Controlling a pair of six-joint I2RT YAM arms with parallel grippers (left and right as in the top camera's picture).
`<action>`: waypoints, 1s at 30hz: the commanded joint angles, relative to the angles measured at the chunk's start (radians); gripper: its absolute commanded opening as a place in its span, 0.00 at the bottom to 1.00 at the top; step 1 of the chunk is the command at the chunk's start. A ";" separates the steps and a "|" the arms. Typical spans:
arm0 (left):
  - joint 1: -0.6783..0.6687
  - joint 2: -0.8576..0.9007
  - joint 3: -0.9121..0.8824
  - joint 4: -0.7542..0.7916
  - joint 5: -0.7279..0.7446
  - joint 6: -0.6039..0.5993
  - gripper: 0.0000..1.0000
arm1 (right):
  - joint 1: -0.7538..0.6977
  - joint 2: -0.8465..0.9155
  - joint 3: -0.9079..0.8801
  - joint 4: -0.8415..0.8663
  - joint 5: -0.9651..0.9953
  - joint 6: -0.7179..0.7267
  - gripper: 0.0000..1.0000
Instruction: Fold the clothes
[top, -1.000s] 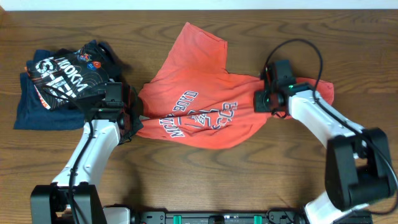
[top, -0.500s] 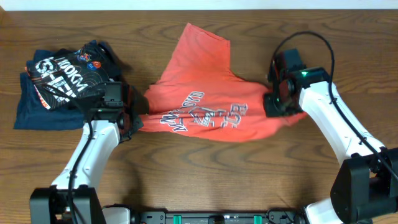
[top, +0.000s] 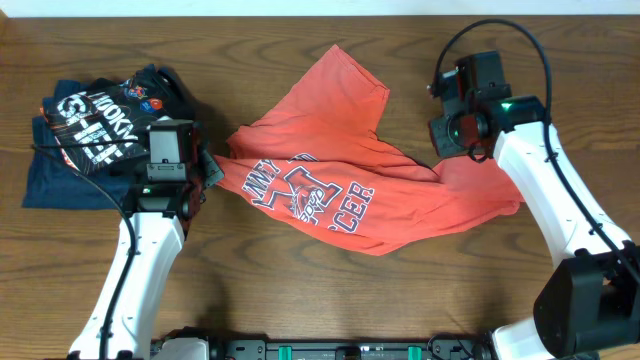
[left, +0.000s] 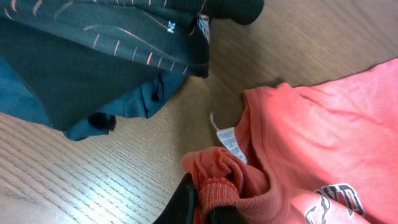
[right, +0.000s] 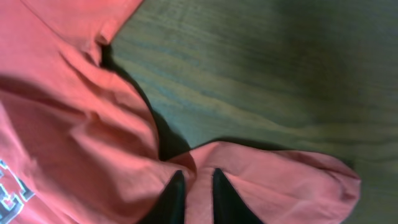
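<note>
While the left gripper (left: 208, 202) keeps its jaws pinched on the collar of the coral-red shirt (top: 330, 180), right of the dark folded pile (top: 95, 125), the right gripper (right: 198, 196), jaws barely parted and empty above the cloth, has dragged the shirt flatter, readying the first fold.

Both arms have smooth white shells on their long links and black housings at the joints and wrists. The left arm (top: 140, 255) carries a square black wrist block. The right arm (top: 545, 190) shows a small green light near its wrist, and a thin black cable loops above it. The fingers (right: 174, 196) are slim, black and tapered.
</note>
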 joint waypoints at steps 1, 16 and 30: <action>0.003 0.029 0.019 0.004 -0.027 0.013 0.06 | 0.000 0.006 0.008 -0.047 -0.115 0.058 0.27; 0.003 0.053 0.019 -0.045 -0.027 0.013 0.06 | 0.076 0.006 -0.201 -0.105 -0.137 -0.380 0.56; 0.003 0.053 0.019 -0.093 -0.027 0.013 0.06 | 0.051 -0.013 -0.117 0.539 0.409 -0.005 0.01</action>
